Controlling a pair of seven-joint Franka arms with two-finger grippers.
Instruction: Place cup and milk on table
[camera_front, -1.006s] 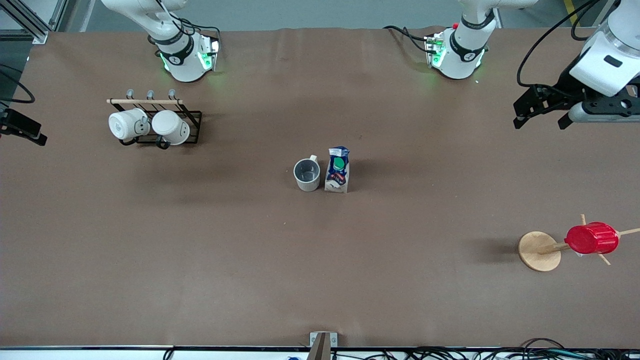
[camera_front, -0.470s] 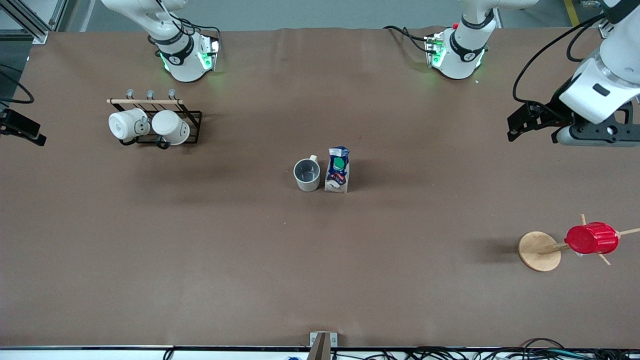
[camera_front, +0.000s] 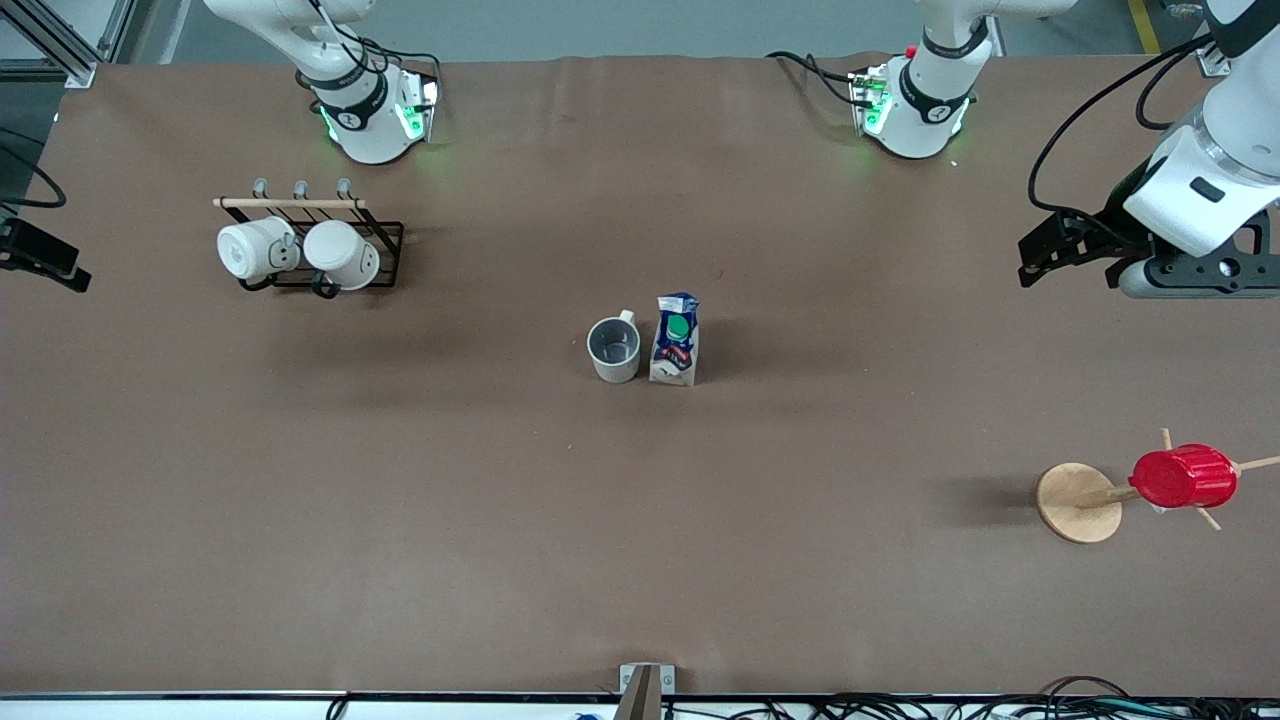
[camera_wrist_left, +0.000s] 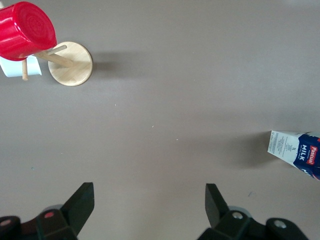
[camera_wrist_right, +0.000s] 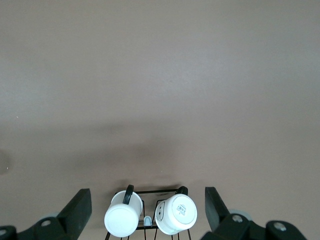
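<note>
The pale grey-blue cup (camera_front: 613, 349) stands upright on the brown table (camera_front: 640, 520) near its middle, its handle turned toward the robots' bases. The blue and white milk carton (camera_front: 676, 340) stands upright right beside it, toward the left arm's end. An edge of the milk also shows in the left wrist view (camera_wrist_left: 295, 152). My left gripper (camera_front: 1070, 272) hangs open and empty over bare table at the left arm's end; its fingers stand wide apart in the left wrist view (camera_wrist_left: 149, 186). My right gripper (camera_wrist_right: 147, 192) is open and empty, high above the mug rack.
A black wire rack (camera_front: 385, 250) holds two white mugs (camera_front: 300, 250) at the right arm's end; it also shows in the right wrist view (camera_wrist_right: 150, 217). A red ribbed cup (camera_front: 1183, 476) hangs on a wooden peg stand (camera_front: 1078, 502) at the left arm's end, also in the left wrist view (camera_wrist_left: 25, 30).
My left gripper has shifted a little over its end of the table, lower in the front view. The cup, the milk and the right arm have not moved.
</note>
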